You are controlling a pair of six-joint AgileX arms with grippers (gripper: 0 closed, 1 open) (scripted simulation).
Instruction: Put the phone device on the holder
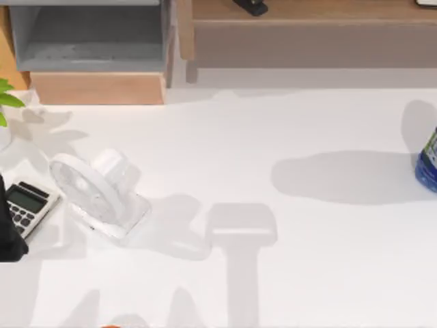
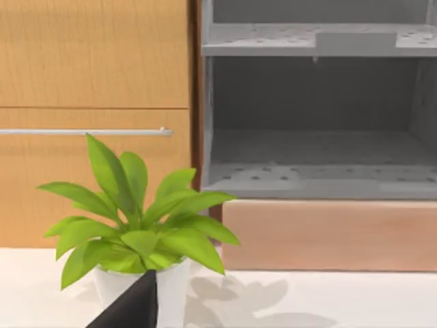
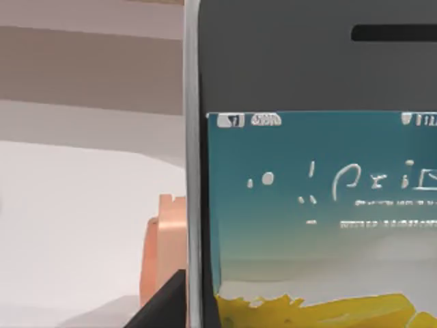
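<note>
Silver edging runs down the side of the phone device (image 3: 307,178), which stands very close in front of your right wrist camera. Its front is dark grey with a black earpiece slot near the top. The lit screen fades from teal to pale, with white status marks and lettering, and has a yellow band at the bottom. A dark wedge of the right gripper (image 3: 164,304) sits just beside the phone's silver edge, but you cannot tell whether that gripper is clamped on it. Beyond the phone you see a peach-coloured block (image 3: 160,246) on the white table (image 1: 225,137).

From above, your left arm (image 1: 10,232) is parked at the table's left edge, touching or overlapping the grey calculator (image 1: 26,207). A white fan (image 1: 95,191) is just beside the calculator. You cannot tell the left gripper's state either.
</note>
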